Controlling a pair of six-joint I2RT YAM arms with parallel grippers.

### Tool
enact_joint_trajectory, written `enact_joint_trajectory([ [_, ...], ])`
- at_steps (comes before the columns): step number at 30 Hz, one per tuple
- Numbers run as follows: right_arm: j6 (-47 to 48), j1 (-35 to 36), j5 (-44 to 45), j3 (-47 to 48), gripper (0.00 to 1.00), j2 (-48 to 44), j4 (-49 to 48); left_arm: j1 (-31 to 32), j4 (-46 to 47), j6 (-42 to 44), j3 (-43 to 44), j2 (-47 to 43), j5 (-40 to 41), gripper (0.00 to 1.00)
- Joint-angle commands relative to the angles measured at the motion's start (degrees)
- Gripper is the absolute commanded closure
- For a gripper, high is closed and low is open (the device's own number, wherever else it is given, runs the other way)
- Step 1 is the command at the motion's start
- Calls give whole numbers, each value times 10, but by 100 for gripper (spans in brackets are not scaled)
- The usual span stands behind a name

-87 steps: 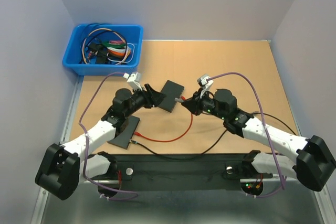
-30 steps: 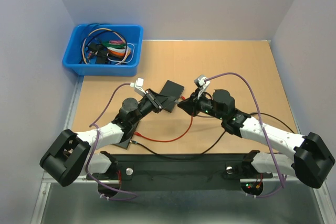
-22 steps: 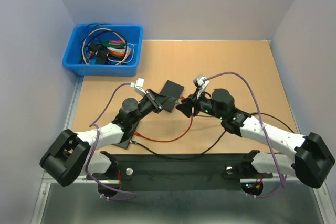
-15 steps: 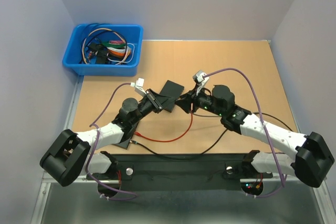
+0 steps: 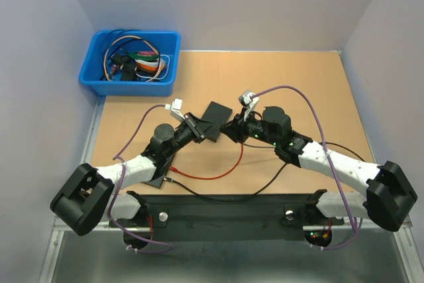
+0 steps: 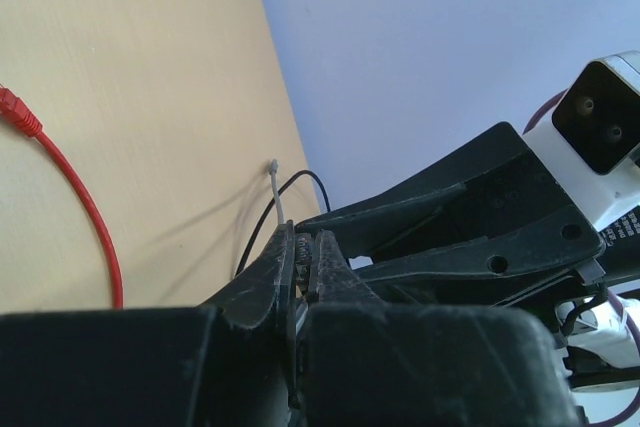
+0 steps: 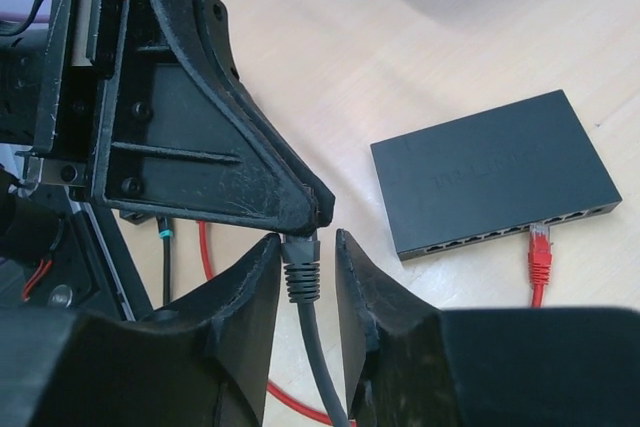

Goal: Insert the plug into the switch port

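Right wrist view: grey plug held in the air, apart from the switch

The grey plug (image 7: pixel 301 269) stands upright, its boot between the open fingers of the right gripper (image 7: pixel 307 243). The left gripper (image 7: pixel 316 213) has its tip just above the plug at 12 o'clock. Its fingers are almost together, and whether they pinch anything cannot be told. The black switch (image 7: pixel 495 172) lies flat on the table (image 7: pixel 400 57) at 2 o'clock from the plug, with a red plug (image 7: pixel 540 252) at its port row.
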State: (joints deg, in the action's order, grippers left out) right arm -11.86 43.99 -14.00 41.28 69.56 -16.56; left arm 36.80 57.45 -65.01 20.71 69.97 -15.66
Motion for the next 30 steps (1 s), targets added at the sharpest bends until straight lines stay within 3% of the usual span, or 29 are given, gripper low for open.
enact_joint_trajectory([
  [1, 2, 4, 3, 19, 69, -9, -9, 3, 33, 8, 20, -6, -9, 100],
  [16, 4, 4, 8, 6, 74, -1, -10, 3, 17, 12, 31, -2, -1, 100],
  [25, 4, 5, 10, 0, 60, -9, -7, 3, 9, 17, 33, -2, 3, 100],
  [30, 4, 4, 3, -3, 59, -14, -5, 3, -1, 21, 36, -2, 5, 100],
])
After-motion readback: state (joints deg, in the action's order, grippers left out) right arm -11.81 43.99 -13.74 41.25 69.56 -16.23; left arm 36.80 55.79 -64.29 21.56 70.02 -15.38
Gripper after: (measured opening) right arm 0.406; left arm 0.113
